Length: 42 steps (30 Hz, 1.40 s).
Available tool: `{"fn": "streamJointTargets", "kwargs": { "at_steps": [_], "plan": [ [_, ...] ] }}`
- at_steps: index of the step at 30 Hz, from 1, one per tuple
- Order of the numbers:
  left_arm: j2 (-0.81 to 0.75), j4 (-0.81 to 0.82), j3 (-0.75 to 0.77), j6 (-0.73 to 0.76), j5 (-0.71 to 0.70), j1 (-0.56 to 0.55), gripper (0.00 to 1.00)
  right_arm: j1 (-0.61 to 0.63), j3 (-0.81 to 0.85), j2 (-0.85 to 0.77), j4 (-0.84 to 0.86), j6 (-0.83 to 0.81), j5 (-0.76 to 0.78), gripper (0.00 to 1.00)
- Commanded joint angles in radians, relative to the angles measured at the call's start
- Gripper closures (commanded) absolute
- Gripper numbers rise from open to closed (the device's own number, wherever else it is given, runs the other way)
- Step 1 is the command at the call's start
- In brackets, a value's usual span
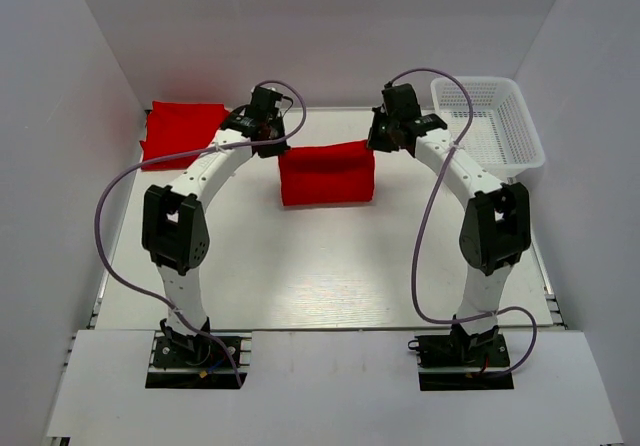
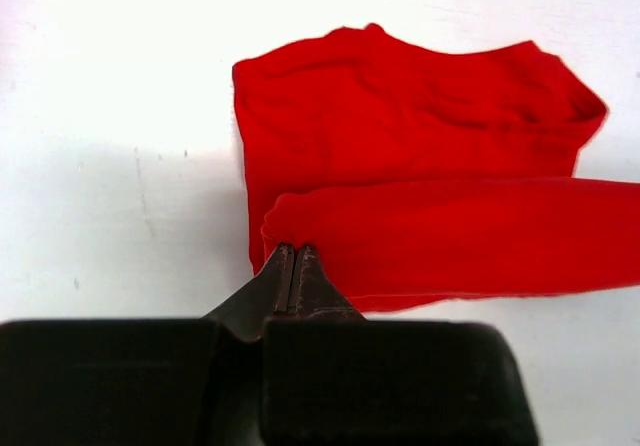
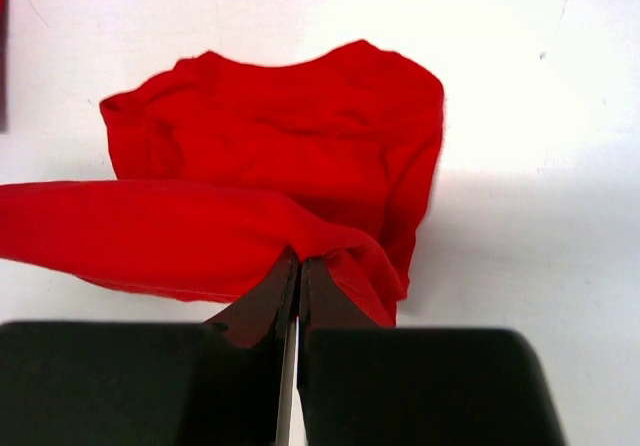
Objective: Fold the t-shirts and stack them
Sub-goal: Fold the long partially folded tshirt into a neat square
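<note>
A bright red t-shirt (image 1: pixel 326 174) hangs partly folded at the middle back of the table, held up by its two top corners. My left gripper (image 1: pixel 268 126) is shut on its left corner (image 2: pixel 290 228). My right gripper (image 1: pixel 392 131) is shut on its right corner (image 3: pixel 320 241). The lower part of the shirt hangs smooth below both grippers (image 2: pixel 400 106) (image 3: pixel 280 116). A second red t-shirt (image 1: pixel 180 131) lies folded at the back left corner.
A white plastic mesh basket (image 1: pixel 487 126) stands at the back right, close to my right arm. White walls enclose the table on the left, back and right. Purple cables loop beside both arms.
</note>
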Motion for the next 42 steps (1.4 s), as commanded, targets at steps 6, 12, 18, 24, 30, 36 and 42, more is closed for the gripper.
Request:
{"fn": "streamJointTargets", "kwargs": {
  "at_steps": [6, 12, 18, 24, 30, 36, 42],
  "plan": [
    [0.122, 0.062, 0.119, 0.04, 0.016, 0.034, 1.0, -0.056, 0.146, 0.136, 0.016, -0.019, -0.04, 1.0],
    [0.172, 0.085, 0.146, 0.049, 0.016, 0.043, 1.0, -0.079, 0.189, 0.213, 0.08, -0.041, -0.105, 1.0],
    [0.225, 0.119, 0.156, 0.04, 0.025, 0.061, 1.0, -0.09, 0.262, 0.311, 0.104, -0.036, -0.149, 1.0],
    [0.282, 0.167, 0.177, 0.04, 0.055, 0.071, 1.0, -0.103, 0.289, 0.365, 0.113, -0.004, -0.179, 1.0],
    [0.333, 0.167, 0.229, 0.049, 0.074, 0.08, 0.88, -0.108, 0.295, 0.378, 0.119, 0.024, -0.153, 1.0],
    [0.321, 0.134, 0.278, 0.049, 0.065, 0.1, 0.0, -0.113, 0.347, 0.378, 0.13, -0.022, -0.232, 0.1],
    [0.194, 0.159, 0.191, 0.077, 0.094, 0.1, 0.0, -0.108, 0.275, 0.284, 0.153, -0.076, -0.235, 0.1]
  ]
}}
